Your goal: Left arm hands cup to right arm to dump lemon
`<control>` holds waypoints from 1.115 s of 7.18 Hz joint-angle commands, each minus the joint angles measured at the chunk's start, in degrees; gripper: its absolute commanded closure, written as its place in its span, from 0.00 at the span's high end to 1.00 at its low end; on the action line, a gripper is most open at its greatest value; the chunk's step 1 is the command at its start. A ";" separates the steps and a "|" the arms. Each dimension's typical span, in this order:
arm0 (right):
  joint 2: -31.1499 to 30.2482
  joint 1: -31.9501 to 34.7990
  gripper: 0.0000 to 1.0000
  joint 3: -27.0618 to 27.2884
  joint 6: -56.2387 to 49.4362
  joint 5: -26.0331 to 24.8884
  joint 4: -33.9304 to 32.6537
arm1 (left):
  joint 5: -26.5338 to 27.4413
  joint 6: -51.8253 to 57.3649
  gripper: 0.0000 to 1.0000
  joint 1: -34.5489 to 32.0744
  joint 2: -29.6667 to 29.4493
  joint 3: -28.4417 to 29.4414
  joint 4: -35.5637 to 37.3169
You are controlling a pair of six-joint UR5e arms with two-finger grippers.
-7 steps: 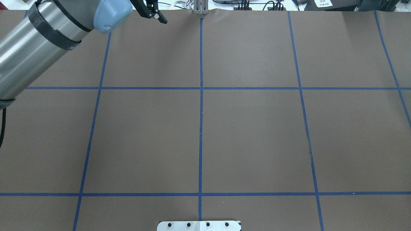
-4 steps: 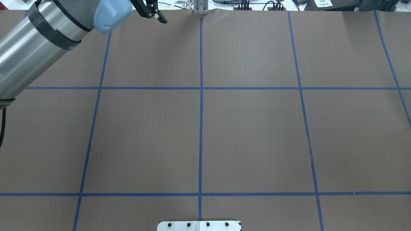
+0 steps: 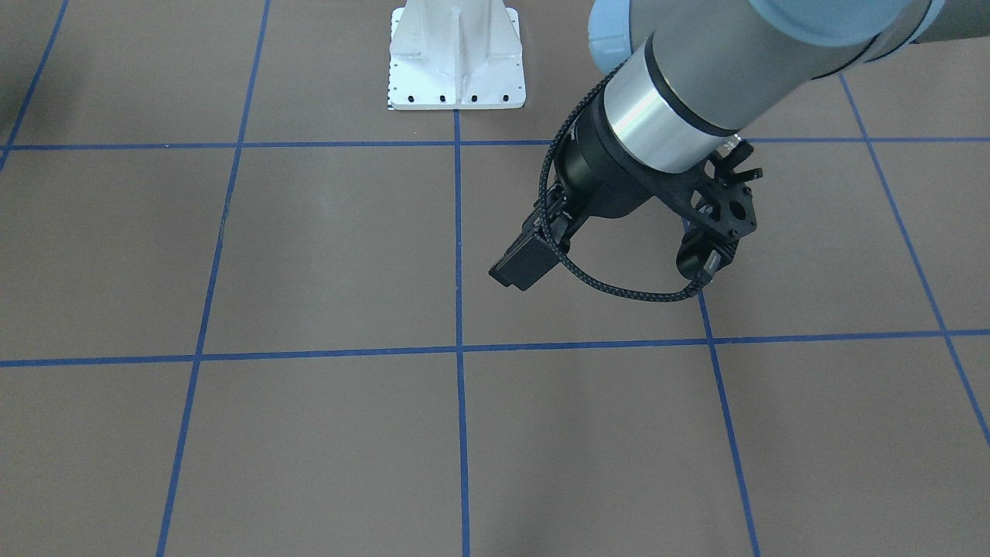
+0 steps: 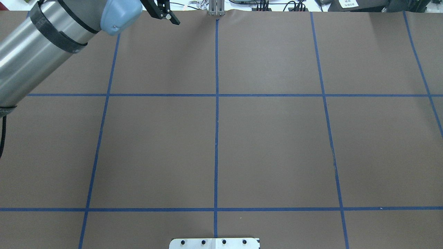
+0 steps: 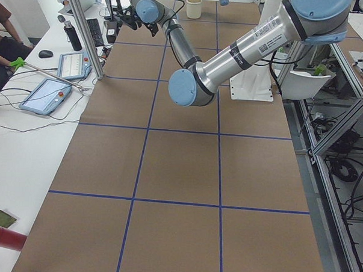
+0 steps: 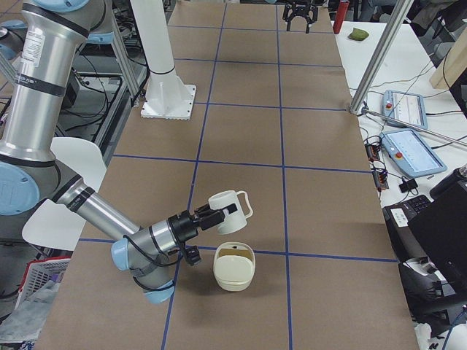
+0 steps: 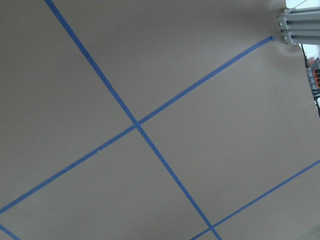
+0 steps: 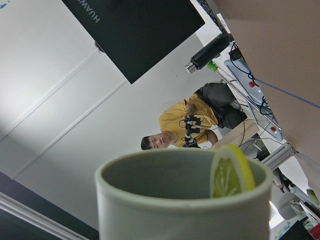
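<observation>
Front view, left arm (image 3: 696, 85) stretched over the table (image 3: 309, 255), overhead, left gripper (image 4: 169, 20) fingers spread, right side view, cup (image 6: 228, 204) tipped sideways at the right gripper (image 6: 211, 214), grip cannot be told, near a cream bowl (image 6: 232, 281), right wrist view, lemon (image 8: 227, 177) inside the cup's rim.

Showed brushed-grey tubular links and light-blue joint caps (image 5: 183, 91) on both the left arm (image 3: 696, 85) and the right arm (image 6: 33, 109), plus a perforated black wrist bracket (image 3: 715, 193), a looping braided black cable (image 3: 642, 297) and a white barcode label (image 5: 264, 29) on the left.
</observation>
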 commanded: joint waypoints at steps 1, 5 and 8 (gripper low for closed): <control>-0.15 0.00 0.00 -0.17 0.60 -1.30 0.38 | 0.00 -0.01 1.00 -0.09 -0.03 0.00 0.00; 0.90 0.00 0.00 0.88 -5.24 -0.51 0.38 | 0.08 0.08 1.00 0.08 -0.03 0.09 0.00; 0.91 0.00 0.00 2.47 -18.69 1.76 0.20 | 0.00 0.08 1.00 0.61 0.06 0.09 0.00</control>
